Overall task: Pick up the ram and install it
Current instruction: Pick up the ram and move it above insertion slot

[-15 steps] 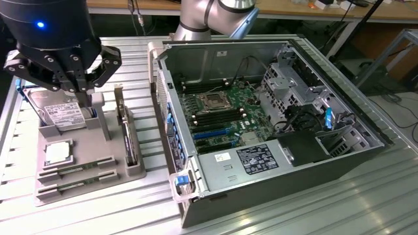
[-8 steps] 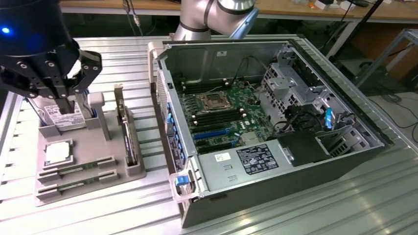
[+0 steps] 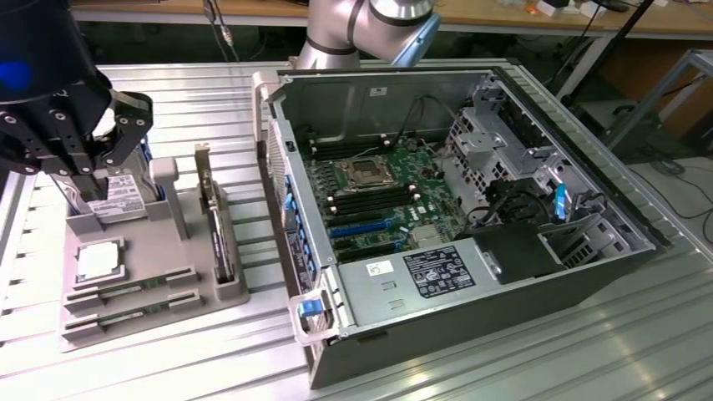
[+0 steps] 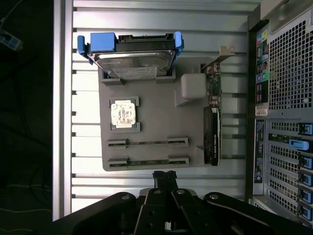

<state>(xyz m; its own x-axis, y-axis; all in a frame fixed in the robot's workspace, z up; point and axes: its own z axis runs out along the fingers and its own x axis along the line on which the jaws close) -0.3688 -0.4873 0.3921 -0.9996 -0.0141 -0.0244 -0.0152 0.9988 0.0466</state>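
On the ribbed metal table (image 3: pixel 502 368) (image 4: pixel 146 19), a grey tray (image 3: pixel 156 251) (image 4: pixel 156 122) of computer parts toward the exterior view's left and an open computer case (image 3: pixel 579 251) (image 4: pixel 283 73) toward the exterior view's right, laid on its side with the motherboard (image 3: pixel 385 200) exposed. Above the far end of the tray, the black end effector (image 3: pixel 95 180) (image 4: pixel 165 177), fingertips pressed together, clamped on nothing. Below it, upright in a slot at that far end, a hard drive (image 3: pixel 117 200) (image 4: pixel 134 56) with blue side rails. Just nearer, flat in a shallow pocket, a square silver processor (image 3: pixel 98 261) (image 4: pixel 122 113). Nearer again, the ram (image 3: pixel 132 286) (image 4: pixel 146 143): a long narrow green stick standing on edge, each end seated in a small grey block, untouched and not yet lifted. Beside it, parallel and at the tray's near edge, a second stick (image 3: pixel 134 311) (image 4: pixel 149 160) held the same way. Along the side of the tray closest to the case, a taller dark expansion card (image 3: pixel 217 225) (image 4: pixel 212 132) on edge, metal bracket at the far end. Between tray and case, a narrow bare strip of table. On the motherboard, long dark memory slots (image 3: pixel 362 203) beside the processor socket (image 3: pixel 362 174), too small to tell whether any is filled.
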